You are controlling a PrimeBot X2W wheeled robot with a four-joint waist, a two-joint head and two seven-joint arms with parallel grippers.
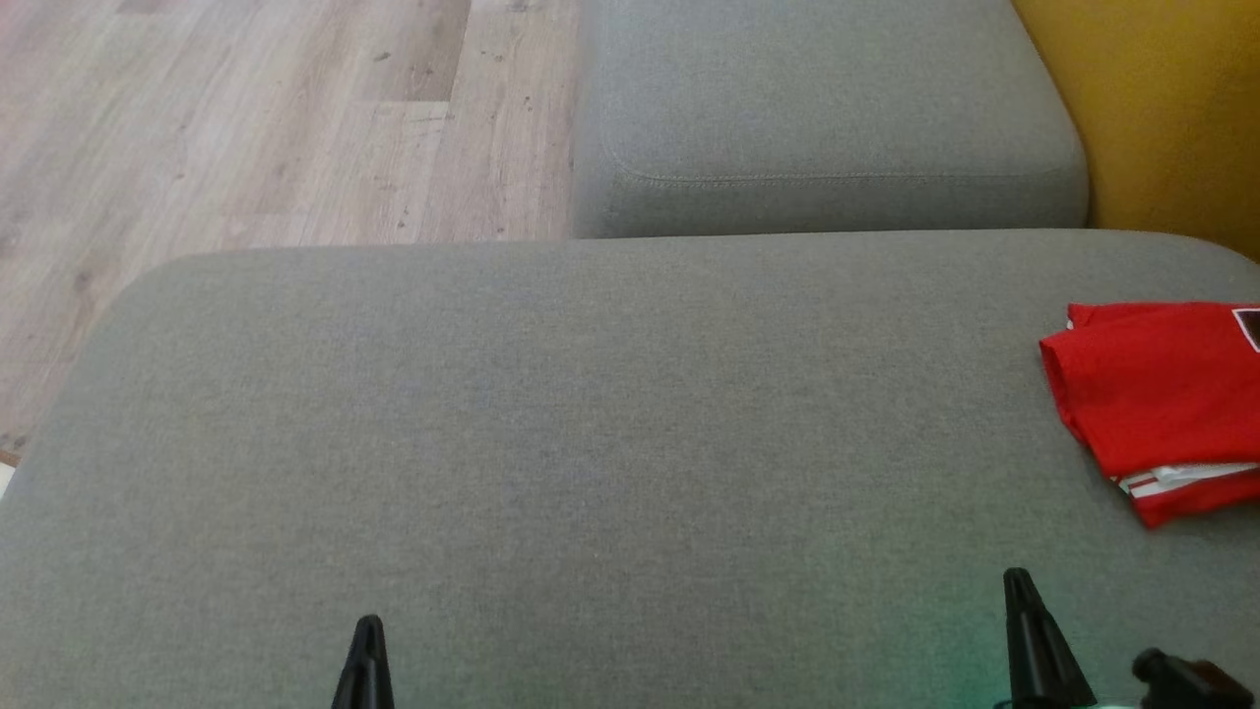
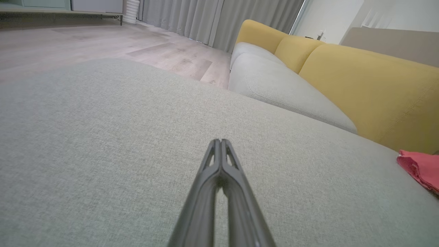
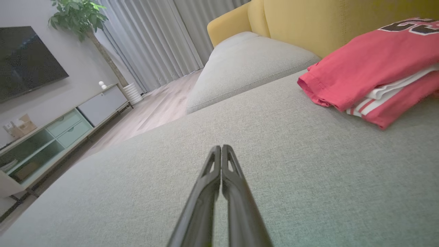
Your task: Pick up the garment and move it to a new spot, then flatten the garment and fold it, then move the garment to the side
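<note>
A wide grey sofa cushion (image 1: 591, 414) spreads across the foreground, with a second grey cushion (image 1: 827, 108) beyond it, a yellow backrest (image 1: 1171, 108) at the far right and pale wooden floor (image 1: 246, 118) to the left. The red garment (image 1: 1162, 404), folded into a thick bundle with white stripes at its near edge and a dark print on top, lies at the right side of the near cushion, close to the backrest. The left gripper (image 1: 366, 630) and the right gripper (image 1: 1019, 586) hover low over bare cushion, each with its fingers pressed together on nothing. The right one is nearer the garment but clear of it.
</note>
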